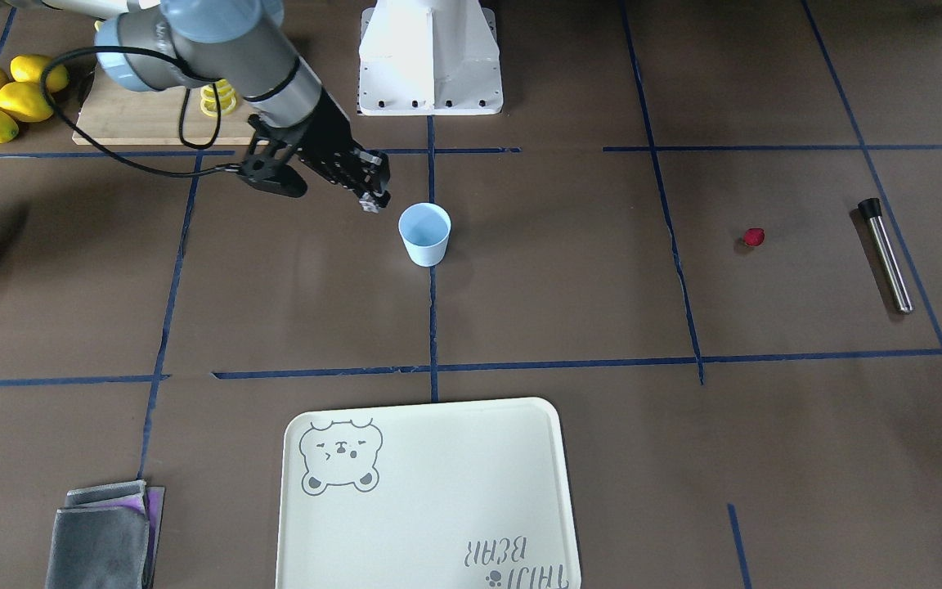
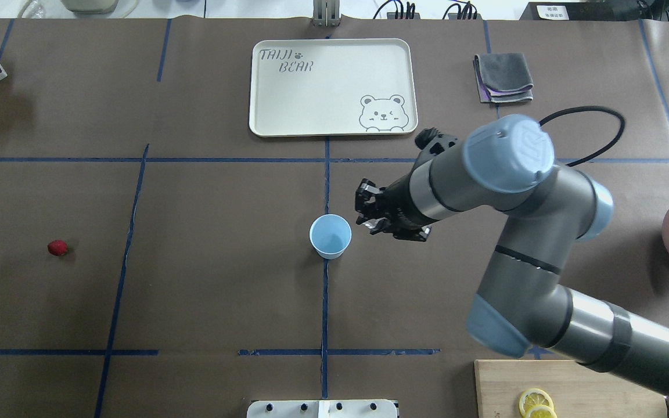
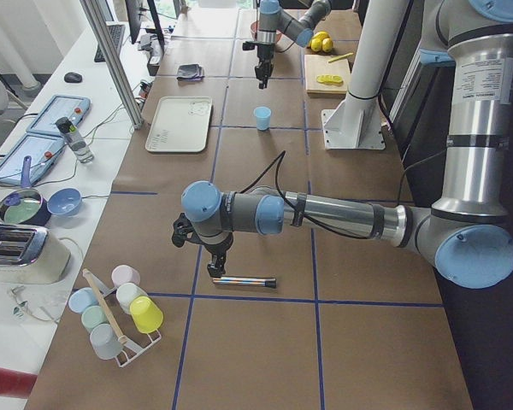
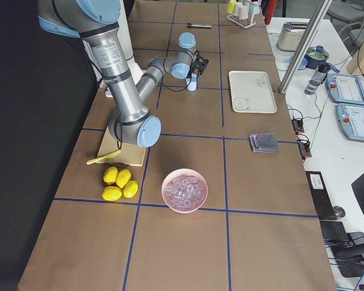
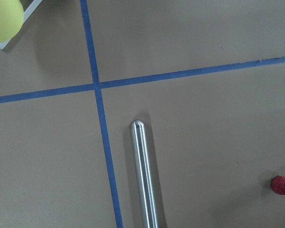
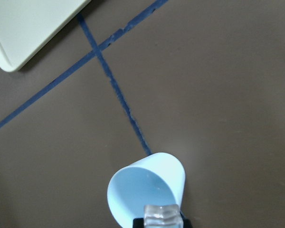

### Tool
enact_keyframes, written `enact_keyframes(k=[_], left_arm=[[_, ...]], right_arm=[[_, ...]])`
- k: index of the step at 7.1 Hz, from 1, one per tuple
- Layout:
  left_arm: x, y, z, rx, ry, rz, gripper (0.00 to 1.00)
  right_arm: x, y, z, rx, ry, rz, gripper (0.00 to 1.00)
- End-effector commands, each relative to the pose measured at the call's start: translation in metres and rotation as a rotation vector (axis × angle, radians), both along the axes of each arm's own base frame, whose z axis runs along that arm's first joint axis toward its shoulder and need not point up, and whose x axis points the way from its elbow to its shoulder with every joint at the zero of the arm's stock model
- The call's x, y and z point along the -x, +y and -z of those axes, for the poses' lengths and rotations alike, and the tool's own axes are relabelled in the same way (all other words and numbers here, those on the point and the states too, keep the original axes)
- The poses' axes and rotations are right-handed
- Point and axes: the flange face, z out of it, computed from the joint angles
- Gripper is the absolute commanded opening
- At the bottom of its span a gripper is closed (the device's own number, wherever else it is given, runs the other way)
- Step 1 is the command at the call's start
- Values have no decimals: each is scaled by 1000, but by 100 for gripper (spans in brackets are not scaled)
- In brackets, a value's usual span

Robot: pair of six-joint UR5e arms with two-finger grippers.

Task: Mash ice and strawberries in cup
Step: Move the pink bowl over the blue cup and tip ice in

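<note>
1. One ice chunk (image 6: 162, 216) is pinched in my right gripper (image 1: 373, 200), just beside the rim of the cup (image 2: 330, 235) (empty, I judge)
2. The strawberry (image 2: 57, 248) lies well apart from it; nothing is mashed yet
3. My left gripper (image 3: 215, 260) hovers over the steel rod (image 1: 885, 254); I cannot tell how its jaws stand

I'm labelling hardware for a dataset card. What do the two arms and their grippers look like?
Both the right arm and left arm are grey tubes with light-blue round joint caps. The right gripper and left gripper are black; a black cable loops off the right arm.
</note>
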Motion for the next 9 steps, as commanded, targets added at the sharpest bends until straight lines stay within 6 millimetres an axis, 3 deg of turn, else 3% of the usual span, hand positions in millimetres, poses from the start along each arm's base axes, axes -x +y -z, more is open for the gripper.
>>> enact_keyframes(k=[1, 4, 5, 6, 7, 8, 9], left_arm=[[-1, 0, 0, -1, 0, -1, 100], [-1, 0, -1, 2, -1, 0, 100], [0, 0, -2, 5, -1, 0, 100], [0, 0, -1, 5, -1, 0, 100], [0, 0, -1, 5, -1, 0, 100], [-1, 0, -3, 8, -1, -1, 100], [-1, 0, -3, 8, -1, -1, 100]], right_arm=[[45, 18, 21, -17, 1, -18, 3], [53, 14, 13, -24, 31, -49, 8], [53, 14, 11, -23, 35, -50, 43], [57, 12, 7, -19, 46, -53, 70], [57, 12, 7, -20, 46, -51, 79], [52, 8, 8, -24, 42, -57, 78], [28, -11, -2, -11, 47, -78, 77]])
